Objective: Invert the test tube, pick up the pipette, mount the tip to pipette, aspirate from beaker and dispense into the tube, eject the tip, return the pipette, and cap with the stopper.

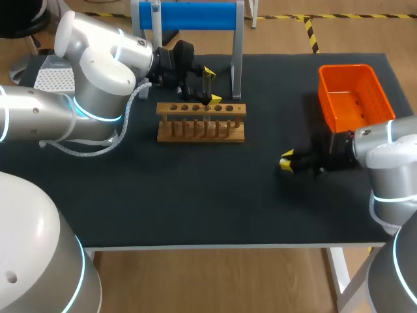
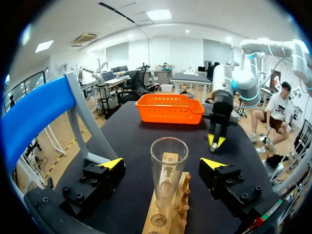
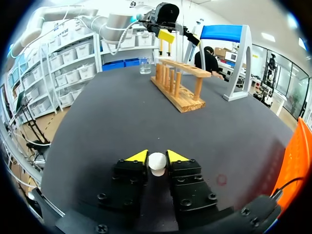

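A clear glass test tube point(image 2: 168, 165) stands upright, mouth up, in the wooden rack point(image 2: 168, 214). My left gripper point(image 2: 165, 163) is open around the tube, its yellow tips clear of the glass on either side. From above, the tube point(image 1: 207, 82) is at the rack's point(image 1: 201, 124) back row between the left gripper's point(image 1: 212, 85) tips. My right gripper point(image 3: 157, 155) lies low over the black table, shut on a small white stopper point(image 3: 157, 163). In the head view the right gripper point(image 1: 287, 162) is right of the rack, in front of the orange bin.
An orange bin point(image 1: 355, 98) sits at the back right of the table. A blue-topped grey stand point(image 1: 189, 14) rises behind the rack. A small glass beaker point(image 3: 145, 66) stands on the table beyond the rack's far end.
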Robot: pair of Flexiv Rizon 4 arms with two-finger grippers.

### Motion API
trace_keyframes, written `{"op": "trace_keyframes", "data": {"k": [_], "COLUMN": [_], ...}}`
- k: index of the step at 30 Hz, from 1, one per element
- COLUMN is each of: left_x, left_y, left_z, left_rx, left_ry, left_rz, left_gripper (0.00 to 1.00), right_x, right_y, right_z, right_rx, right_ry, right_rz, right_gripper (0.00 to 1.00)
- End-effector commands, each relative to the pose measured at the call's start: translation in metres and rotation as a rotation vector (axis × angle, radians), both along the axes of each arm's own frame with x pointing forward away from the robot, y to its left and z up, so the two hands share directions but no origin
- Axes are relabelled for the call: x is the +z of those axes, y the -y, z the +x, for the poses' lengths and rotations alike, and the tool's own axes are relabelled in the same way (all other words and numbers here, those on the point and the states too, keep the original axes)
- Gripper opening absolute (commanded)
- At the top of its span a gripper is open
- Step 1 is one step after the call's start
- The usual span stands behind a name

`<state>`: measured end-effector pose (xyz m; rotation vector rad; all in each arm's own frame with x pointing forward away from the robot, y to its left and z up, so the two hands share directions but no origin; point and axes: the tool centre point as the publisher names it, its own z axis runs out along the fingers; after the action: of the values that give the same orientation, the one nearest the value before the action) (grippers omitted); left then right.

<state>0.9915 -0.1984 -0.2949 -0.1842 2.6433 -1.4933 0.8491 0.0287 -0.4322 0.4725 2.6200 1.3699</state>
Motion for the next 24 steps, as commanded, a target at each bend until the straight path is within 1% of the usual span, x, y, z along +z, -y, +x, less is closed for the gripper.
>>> {"op": "trace_keyframes", "data": {"k": [1, 4, 8, 9, 12, 14, 17, 19, 21, 24], "left_x": [0.000, 0.000, 0.000, 0.000, 0.000, 0.000, 0.000, 0.000, 0.000, 0.000], "left_y": [0.000, 0.000, 0.000, 0.000, 0.000, 0.000, 0.000, 0.000, 0.000, 0.000], "left_z": [0.001, 0.001, 0.001, 0.001, 0.001, 0.001, 0.001, 0.001, 0.001, 0.001], "left_rx": [-0.001, -0.001, -0.001, -0.001, -0.001, -0.001, -0.001, -0.001, -0.001, -0.001], "left_ry": [-0.002, -0.002, -0.002, -0.002, -0.002, -0.002, -0.002, -0.002, -0.002, -0.002], "left_rz": [0.001, 0.001, 0.001, 0.001, 0.001, 0.001, 0.001, 0.001, 0.001, 0.001], "left_gripper": [1.00, 1.00, 1.00, 1.00, 1.00, 1.00, 1.00, 1.00, 1.00, 1.00], "right_x": [-0.002, 0.002, 0.025, 0.034, 0.061, 0.081, 0.110, 0.128, 0.145, 0.170], "right_y": [0.000, 0.001, 0.002, 0.003, 0.004, 0.004, 0.003, 0.000, -0.004, -0.014], "right_z": [0.000, 0.000, 0.006, 0.008, 0.016, 0.022, 0.032, 0.037, 0.044, 0.052], "right_rx": [0.000, 0.004, 0.038, 0.053, 0.066, 0.082, 0.138, 0.192, 0.209, 0.242], "right_ry": [0.003, 0.010, 0.032, 0.042, 0.032, 0.048, 0.066, 0.073, 0.070, 0.096], "right_rz": [0.001, 0.000, 0.000, 0.000, 0.010, 0.019, -0.003, -0.041, -0.042, -0.052], "right_gripper": [0.00, 0.00, 0.00, 0.00, 0.00, 0.00, 0.00, 0.00, 0.00, 0.00]}}
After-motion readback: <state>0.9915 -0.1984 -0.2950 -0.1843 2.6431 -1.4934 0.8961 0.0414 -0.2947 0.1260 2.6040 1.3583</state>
